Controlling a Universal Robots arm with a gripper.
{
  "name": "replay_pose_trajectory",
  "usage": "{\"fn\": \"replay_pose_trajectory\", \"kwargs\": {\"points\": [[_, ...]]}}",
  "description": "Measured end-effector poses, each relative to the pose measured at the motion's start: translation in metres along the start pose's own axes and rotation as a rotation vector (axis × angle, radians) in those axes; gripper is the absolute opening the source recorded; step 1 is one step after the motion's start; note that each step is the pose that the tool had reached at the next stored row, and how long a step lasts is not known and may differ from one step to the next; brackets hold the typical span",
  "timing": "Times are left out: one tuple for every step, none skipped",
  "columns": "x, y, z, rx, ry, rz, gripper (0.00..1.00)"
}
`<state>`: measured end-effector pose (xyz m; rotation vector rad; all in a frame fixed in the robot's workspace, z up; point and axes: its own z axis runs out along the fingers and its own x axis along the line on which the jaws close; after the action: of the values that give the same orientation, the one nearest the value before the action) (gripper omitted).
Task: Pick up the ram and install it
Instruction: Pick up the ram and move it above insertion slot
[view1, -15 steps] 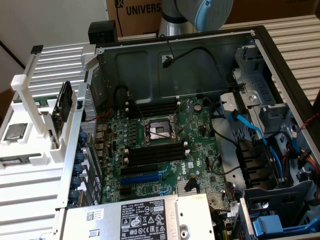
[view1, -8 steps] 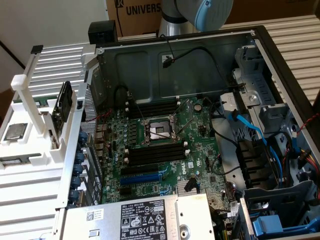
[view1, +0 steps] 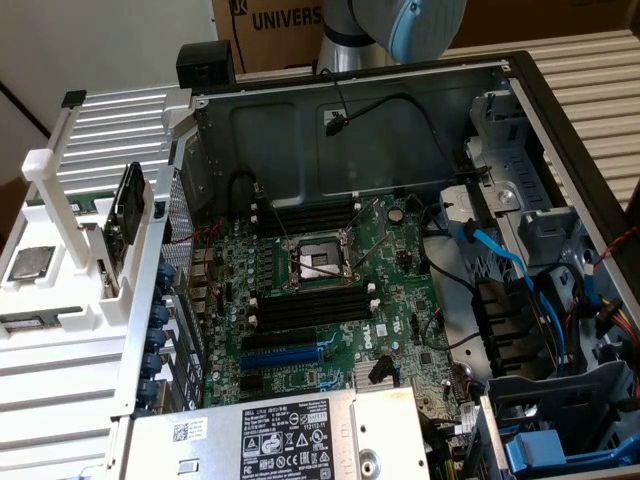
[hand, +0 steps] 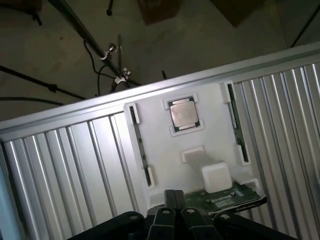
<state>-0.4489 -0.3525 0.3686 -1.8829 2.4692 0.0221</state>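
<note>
The tool, pressed together, hangs clear of the ram, a thin green stick with a pale label.

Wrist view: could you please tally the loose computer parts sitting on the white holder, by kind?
processor chip: 1
ram: 1
Total on the white holder: 2

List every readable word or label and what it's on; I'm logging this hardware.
"UNIVERS": cardboard box, rest hidden.
Sticker on the power supply: print too small to read.
Pale label on the ram: too blurred to read.
Processor chip: markings too blurred to read.
</note>
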Motion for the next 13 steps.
{"fn": "replay_pose_trajectory", "kwargs": {"points": [[0.0,0.0008,0.0,0.0058,-0.0021,-0.002,0.1],[0.001,0.0025,0.0004,0.0182,-0.0073,-0.005,0.1],[0.003,0.0041,0.0012,0.0242,-0.0121,-0.009,0.1],[0.004,0.005,0.0021,0.026,-0.0145,-0.011,0.1],[0.005,0.0055,0.0029,0.0272,-0.0161,-0.013,0.1],[0.006,0.0059,0.004,0.0279,-0.0175,-0.016,0.1],[0.008,0.0063,0.0053,0.0285,-0.0189,-0.02,0.1],[0.009,0.0068,0.0066,0.0288,-0.02,-0.023,0.1],[0.012,0.007,0.0091,0.0282,-0.0226,-0.031,0.1],[0.014,0.0066,0.0108,0.0275,-0.0244,-0.035,0.1],[0.016,0.0063,0.0123,0.0269,-0.0258,-0.04,0.1],[0.021,0.0053,0.0174,0.0254,-0.0303,-0.053,0.1],[0.022,0.0051,0.0192,0.025,-0.0313,-0.057,0.1]]}}
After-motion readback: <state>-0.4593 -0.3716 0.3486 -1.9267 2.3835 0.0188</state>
